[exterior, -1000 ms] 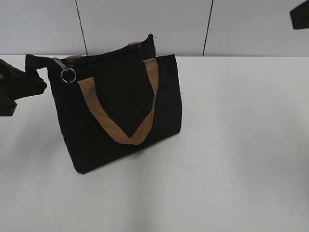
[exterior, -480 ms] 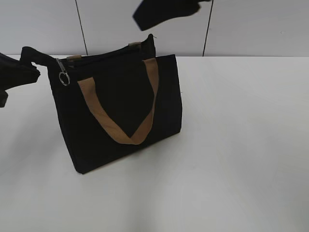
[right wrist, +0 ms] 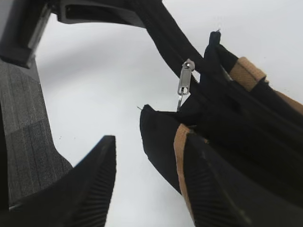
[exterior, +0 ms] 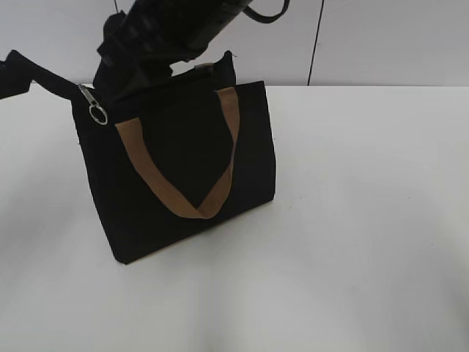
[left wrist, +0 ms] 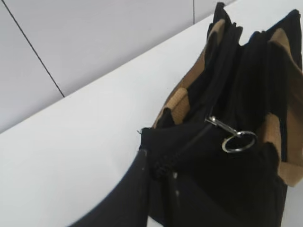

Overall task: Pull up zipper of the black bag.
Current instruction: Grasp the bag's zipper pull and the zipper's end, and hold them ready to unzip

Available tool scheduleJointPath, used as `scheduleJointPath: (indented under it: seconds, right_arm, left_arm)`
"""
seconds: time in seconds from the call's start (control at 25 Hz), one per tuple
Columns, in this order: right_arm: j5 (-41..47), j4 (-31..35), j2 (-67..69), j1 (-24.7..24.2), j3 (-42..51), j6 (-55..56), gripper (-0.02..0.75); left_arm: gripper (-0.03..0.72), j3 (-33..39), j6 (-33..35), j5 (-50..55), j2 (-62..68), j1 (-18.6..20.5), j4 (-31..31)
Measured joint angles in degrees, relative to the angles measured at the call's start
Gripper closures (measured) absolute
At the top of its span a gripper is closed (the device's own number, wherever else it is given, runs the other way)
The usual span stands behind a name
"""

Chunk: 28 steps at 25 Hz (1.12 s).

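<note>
The black bag (exterior: 183, 176) stands upright on the white table, with tan handles. The zipper (exterior: 89, 97), a silver slider with a ring pull, sits at the left end of the bag's top. It also shows in the left wrist view (left wrist: 218, 126) and the right wrist view (right wrist: 185, 80). My left gripper (left wrist: 158, 170) is shut on the bag's black zip-end tab and holds it out up and to the left (exterior: 10, 72). My right gripper (right wrist: 150, 142) is open, hanging just above the bag's left end (exterior: 121, 70). Its jaws are near the slider and touch nothing.
The white table (exterior: 366, 220) spreads around the bag. A grey panelled wall (exterior: 381, 37) stands behind. My right arm (exterior: 176, 26) crosses over the bag's top from the upper middle.
My right arm swung in from the upper right to above the bag's left end. My left gripper moved up and left, pulling the tab taut and drawing the slider slightly left.
</note>
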Motion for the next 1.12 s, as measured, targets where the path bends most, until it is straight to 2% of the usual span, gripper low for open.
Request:
scheduleJointPath:
  seconds: [0.36, 0.88, 1.12]
  right_arm:
    - [-6.54, 0.00, 2.40, 3.57, -0.06, 0.66, 0.448]
    - [-13.27, -1.97, 5.95, 4.24, -0.06, -7.35, 0.455]
    - [-15.04, -5.64, 6.74, 4.24, -0.06, -8.49, 0.454]
  left_arm:
    - [0.660, 0.05, -0.11, -0.48, -3.69, 0.00, 0.29]
    - [0.660, 0.05, -0.27, -0.34, -3.69, 0.00, 0.40]
    - [0.660, 0.05, -0.39, -0.34, -3.69, 0.00, 0.46]
